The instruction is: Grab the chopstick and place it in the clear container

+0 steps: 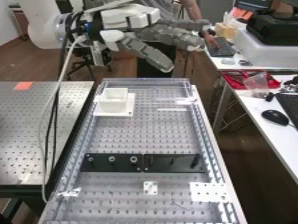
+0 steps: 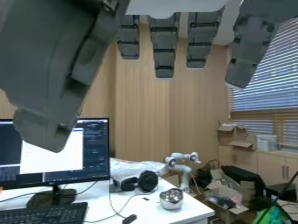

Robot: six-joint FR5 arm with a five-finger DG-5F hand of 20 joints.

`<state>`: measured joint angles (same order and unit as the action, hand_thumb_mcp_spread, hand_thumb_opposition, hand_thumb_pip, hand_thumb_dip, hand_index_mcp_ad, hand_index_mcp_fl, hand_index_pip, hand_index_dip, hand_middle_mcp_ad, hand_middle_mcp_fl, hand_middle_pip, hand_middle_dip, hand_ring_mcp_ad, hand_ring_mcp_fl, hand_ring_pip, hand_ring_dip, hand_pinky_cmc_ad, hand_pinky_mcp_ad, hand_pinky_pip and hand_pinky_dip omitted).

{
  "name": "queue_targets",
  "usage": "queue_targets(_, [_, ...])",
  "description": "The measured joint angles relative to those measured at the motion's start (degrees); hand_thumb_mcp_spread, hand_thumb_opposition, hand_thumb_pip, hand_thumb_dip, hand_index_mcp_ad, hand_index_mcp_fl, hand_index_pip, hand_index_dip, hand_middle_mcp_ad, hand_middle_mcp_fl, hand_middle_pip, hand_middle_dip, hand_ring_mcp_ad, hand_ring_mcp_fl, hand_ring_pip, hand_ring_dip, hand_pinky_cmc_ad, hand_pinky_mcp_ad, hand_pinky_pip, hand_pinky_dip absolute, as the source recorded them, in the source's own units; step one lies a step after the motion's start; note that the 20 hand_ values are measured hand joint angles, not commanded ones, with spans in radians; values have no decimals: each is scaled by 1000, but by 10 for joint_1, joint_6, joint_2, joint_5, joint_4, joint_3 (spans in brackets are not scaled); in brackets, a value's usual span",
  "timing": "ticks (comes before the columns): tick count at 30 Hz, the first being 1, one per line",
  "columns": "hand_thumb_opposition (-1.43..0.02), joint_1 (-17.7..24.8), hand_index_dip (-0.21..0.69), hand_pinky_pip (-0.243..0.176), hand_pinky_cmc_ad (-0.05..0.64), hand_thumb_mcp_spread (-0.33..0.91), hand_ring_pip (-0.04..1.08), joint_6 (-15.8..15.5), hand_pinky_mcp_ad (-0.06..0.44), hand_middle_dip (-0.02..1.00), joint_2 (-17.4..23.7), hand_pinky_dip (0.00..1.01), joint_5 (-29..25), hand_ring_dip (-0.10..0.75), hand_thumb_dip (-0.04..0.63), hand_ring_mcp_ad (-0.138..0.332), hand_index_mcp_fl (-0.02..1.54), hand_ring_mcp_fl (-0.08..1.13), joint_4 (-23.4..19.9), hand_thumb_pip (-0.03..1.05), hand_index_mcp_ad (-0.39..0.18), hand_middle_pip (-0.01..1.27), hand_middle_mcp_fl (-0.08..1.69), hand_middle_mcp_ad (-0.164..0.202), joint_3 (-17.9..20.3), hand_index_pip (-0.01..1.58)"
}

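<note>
In the high view the robot hand (image 1: 151, 55), fingers straight and spread, hangs higher than the white container (image 1: 114, 102); to that container's right lies the pale chopstick (image 1: 171, 109). The wrist view shows a monitor (image 2: 93, 145) and headphones (image 2: 148, 181)

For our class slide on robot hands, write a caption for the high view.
Robot hand raised with fingers extended; white box on the perforated bench.

A robotics lab is shown: a perforated metal bench (image 1: 113, 190) is overlooked by a jointed robot arm (image 1: 120, 17). Monitors (image 2: 93, 150) and keyboards (image 2: 46, 214) are set on desks nearby.
</note>
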<state>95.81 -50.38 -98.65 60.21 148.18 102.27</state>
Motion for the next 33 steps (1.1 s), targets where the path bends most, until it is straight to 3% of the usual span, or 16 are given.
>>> queue_targets(10, [-1122,0,-113,35,417,-314,113,-1,400,304,1,271,16,129,0,168,68,49,11,1042,-65,129,138,115,-7,110])
queue_targets(21, [-1141,-4,-120,21,417,-328,113,18,398,300,-3,295,17,129,16,175,68,49,31,1045,-54,129,134,126,-17,108])
queue_targets(27, [-1136,-11,-106,2,417,-328,113,28,394,304,4,293,53,129,16,185,68,49,71,1045,-68,129,138,124,-27,112])
queue_targets(33, [-1080,-12,-77,3,417,-325,113,36,396,300,17,293,26,129,14,194,68,49,98,995,-52,129,134,134,-29,106])
